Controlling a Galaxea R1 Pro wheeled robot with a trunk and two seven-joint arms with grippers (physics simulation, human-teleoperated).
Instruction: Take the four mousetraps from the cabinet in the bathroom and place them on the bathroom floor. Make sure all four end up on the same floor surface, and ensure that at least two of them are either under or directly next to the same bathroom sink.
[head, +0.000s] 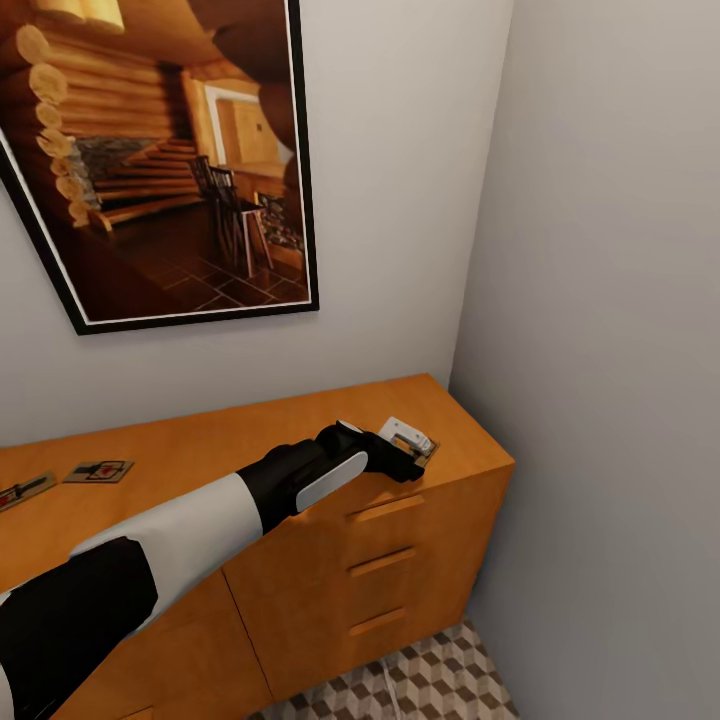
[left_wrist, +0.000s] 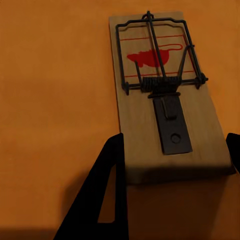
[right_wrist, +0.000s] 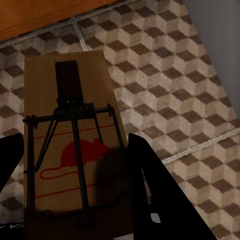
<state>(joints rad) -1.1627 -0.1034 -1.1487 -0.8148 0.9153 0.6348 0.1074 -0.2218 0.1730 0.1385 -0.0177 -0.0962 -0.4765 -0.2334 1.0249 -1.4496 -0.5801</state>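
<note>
Bathroom corner: orange-brown cabinet against pale walls, a framed log-cabin picture above.

Two mousetraps lie near the cabinet top's left end. The left gripper reaches to the right end, near the front edge, its fingers spread either side of a third mousetrap, not yet closed. To grip well, I'd centre the board between the fingers and close on its long edges, clear of the wire. The right gripper already grips a fourth mousetrap above the cube-patterned floor.
</note>
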